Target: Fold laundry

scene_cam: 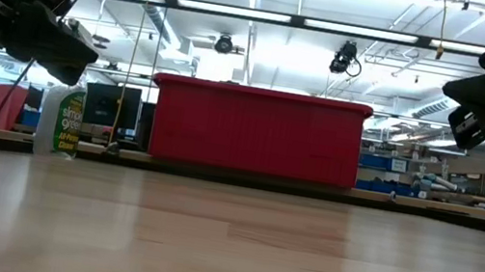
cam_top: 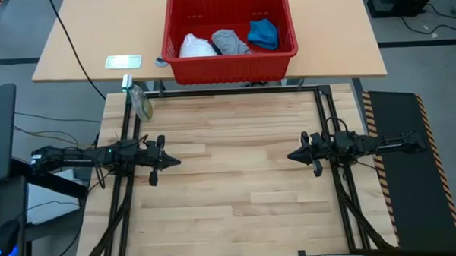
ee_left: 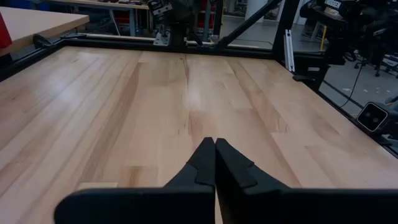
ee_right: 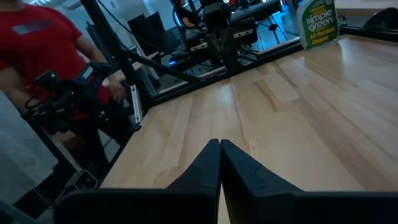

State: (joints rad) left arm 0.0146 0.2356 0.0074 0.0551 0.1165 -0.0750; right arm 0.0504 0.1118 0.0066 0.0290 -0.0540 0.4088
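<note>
1. Left gripper [cam_top: 171,162]: hovering above the left side of the wooden table [cam_top: 230,181], tips pointing toward the table's middle. Fingers [ee_left: 202,163] are pressing tip to tip, clenched on nothing.
2. Right gripper [cam_top: 291,156]: hovering above the right side of the same table, facing the left one, well apart from it. Fingers [ee_right: 208,163] are meeting at the tips, clenched and carrying nothing.
3. Red basket [cam_top: 230,61]: sitting on the lighter second table [cam_top: 81,49] beyond the wooden one, and holding the laundry.
4. White cloth [cam_top: 196,46]: lying crumpled in the basket's left part.
5. Grey garment [cam_top: 229,42]: lying bunched in the basket's middle, touching the white cloth.
6. Bright blue garment [cam_top: 263,33]: lying in the basket's right part, just beside the grey piece.
7. Spray bottle [cam_top: 140,102]: standing at the far left corner of the wooden table, showing a green label in the low view [scene_cam: 60,121].
8. Person in a red top [ee_right: 46,56]: showing beyond the table edge in the right wrist view.
</note>
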